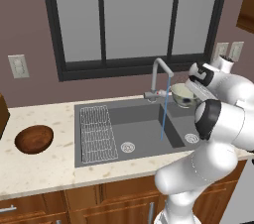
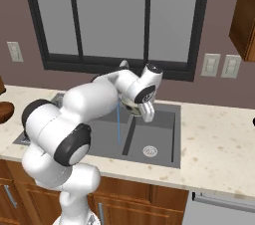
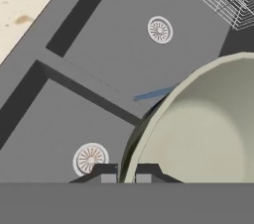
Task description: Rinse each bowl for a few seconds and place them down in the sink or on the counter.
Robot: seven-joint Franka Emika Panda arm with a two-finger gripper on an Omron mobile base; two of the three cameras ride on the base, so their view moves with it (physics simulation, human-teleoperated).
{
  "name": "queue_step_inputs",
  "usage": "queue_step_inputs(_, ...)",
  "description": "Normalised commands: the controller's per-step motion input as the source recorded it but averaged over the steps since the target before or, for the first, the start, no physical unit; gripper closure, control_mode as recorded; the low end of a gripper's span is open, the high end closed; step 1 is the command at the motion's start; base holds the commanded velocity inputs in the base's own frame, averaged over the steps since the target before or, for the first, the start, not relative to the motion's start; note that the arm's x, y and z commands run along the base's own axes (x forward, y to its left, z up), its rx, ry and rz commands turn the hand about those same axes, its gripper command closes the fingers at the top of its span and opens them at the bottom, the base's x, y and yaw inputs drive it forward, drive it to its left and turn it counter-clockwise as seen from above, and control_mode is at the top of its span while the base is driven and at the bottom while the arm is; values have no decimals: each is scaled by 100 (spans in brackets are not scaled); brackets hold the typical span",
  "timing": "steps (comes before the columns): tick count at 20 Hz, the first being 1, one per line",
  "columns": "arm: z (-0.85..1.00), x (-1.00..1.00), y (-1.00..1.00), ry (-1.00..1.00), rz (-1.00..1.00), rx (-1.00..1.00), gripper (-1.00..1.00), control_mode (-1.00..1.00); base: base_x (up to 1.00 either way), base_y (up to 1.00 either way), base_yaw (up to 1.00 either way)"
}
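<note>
Rim is where you have the pale grey-green bowl (image 3: 208, 129): in the hand view the gripper (image 3: 126, 172) is pinched shut on its light edge, one fingertip inside the wall and one outside, and the bowl hangs above the sink (image 1: 144, 119) just right of the thin blue water stream (image 1: 162, 114) falling from the faucet (image 1: 159, 72); in the left base view the bowl sits beside the stream rather than under it, so I judge the rinse needs a small shift toward the water; treat this bowl as stiff and probably light, but a wet glazed rim held at a single point will likely be slippery and inclined to swing, so move slowly and keep the wall upright between the fingers; set it down gently, since it may chip against the dark basin or the wire grid rack (image 1: 96, 134); the dark reddish-brown bowl (image 1: 33, 139) rests on the counter (image 1: 44, 173) well left of the sink, apart from the arm; it looks wooden, rigid and less fragile, and its rim would again be the natural place to grip.
</note>
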Motion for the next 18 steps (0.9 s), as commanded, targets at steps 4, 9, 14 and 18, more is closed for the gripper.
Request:
queue_step_inputs(4, 9, -15, -47, 0, -2, 0, 100, -100, 0, 0, 0)
queue_step_inputs(9, 6, -10, -43, 1, -7, 0, 100, -100, 0, 0, 0)
queue_step_inputs(14, 2, -2, -36, 0, -14, -2, 100, -100, 0, 0, 0)
queue_step_inputs(18, 2, 0, -31, 0, -21, -3, 100, -100, 0, 0, 0)
